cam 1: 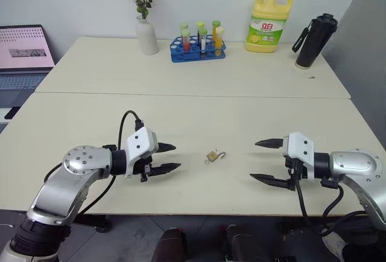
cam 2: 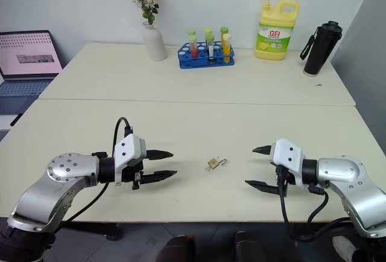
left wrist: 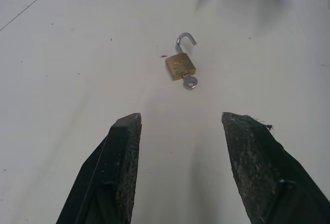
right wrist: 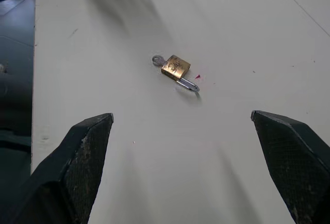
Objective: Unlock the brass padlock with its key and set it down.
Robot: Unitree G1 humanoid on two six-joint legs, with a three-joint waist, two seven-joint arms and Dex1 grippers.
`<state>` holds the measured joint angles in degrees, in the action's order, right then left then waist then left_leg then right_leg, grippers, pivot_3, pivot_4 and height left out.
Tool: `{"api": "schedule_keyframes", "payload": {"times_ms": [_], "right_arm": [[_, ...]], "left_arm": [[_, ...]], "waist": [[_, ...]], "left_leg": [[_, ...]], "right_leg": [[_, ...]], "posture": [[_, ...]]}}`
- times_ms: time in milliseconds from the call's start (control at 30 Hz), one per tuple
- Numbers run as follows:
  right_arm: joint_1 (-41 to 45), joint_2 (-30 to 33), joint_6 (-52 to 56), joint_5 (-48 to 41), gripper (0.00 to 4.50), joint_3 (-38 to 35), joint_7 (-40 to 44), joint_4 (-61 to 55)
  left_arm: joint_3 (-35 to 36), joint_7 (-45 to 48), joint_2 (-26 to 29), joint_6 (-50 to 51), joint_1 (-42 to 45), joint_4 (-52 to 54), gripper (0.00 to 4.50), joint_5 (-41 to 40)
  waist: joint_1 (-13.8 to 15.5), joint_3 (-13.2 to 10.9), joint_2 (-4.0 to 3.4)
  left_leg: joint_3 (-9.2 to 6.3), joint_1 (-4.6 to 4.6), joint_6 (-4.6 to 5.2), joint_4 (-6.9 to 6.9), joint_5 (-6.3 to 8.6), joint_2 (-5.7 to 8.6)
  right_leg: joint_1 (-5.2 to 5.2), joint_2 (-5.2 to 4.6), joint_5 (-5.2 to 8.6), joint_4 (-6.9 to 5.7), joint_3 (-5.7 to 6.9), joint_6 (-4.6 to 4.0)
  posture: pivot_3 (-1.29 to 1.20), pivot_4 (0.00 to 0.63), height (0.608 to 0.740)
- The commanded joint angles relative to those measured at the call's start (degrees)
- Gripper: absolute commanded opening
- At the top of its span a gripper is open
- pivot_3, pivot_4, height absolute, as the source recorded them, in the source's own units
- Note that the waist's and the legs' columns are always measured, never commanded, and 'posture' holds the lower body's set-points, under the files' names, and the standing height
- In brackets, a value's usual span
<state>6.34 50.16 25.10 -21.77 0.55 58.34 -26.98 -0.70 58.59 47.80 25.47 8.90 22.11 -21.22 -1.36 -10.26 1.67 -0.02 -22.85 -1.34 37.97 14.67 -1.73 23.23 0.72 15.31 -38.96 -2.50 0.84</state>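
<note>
Brass padlock (cam 1: 212,156) lies flat on the table (cam 1: 199,117) btwn my two grippers, touching neither. Shackle (left wrist: 184,41) swung open, pointing twd my right side; key (left wrist: 190,82) sticks out the opposite end, long axis roughly left-right. My left gripper (cam 1: 170,158) is parted, empty. My right gripper (cam 1: 260,161) is spread wide, empty. Far back, a blue rack (cam 1: 198,51) holds coloured tubes; white vase (cam 1: 146,35) holds dried flowers.

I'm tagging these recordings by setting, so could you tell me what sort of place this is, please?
Probably an office or lab set up for robot trials: two pale tables pushed together, a laptop at the edge, and mixed props such as a test-tube rack and a dish-soap bottle.
</note>
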Motion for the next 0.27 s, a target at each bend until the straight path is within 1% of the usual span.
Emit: {"api": "schedule_keyframes", "payload": {"times_ms": [33,267], "right_arm": [[1.09,1.16,-0.40,-1.09,4.50,-0.77,2.04,-0.04],[1.70,1.05,-0.76,-0.74,4.50,-0.60,2.73,0.31]], "left_arm": [[1.27,0.18,0.79,-1.65,-0.11,2.11,2.60,-0.02],[0.48,1.78,0.33,-1.27,0.40,1.83,2.60,-1.71]], "waist": [[-0.08,0.00,0.00],[-0.18,0.00,0.00]], "left_leg": [[0.01,0.01,0.00,0.00,0.00,-0.01],[0.01,0.01,0.00,-0.01,0.00,-0.01]], "right_leg": [[0.00,0.00,0.00,0.00,-0.01,0.00],[0.01,0.02,0.00,-0.01,-0.02,0.00]], "posture": [[0.00,0.150,0.740],[0.00,0.150,0.740]]}}
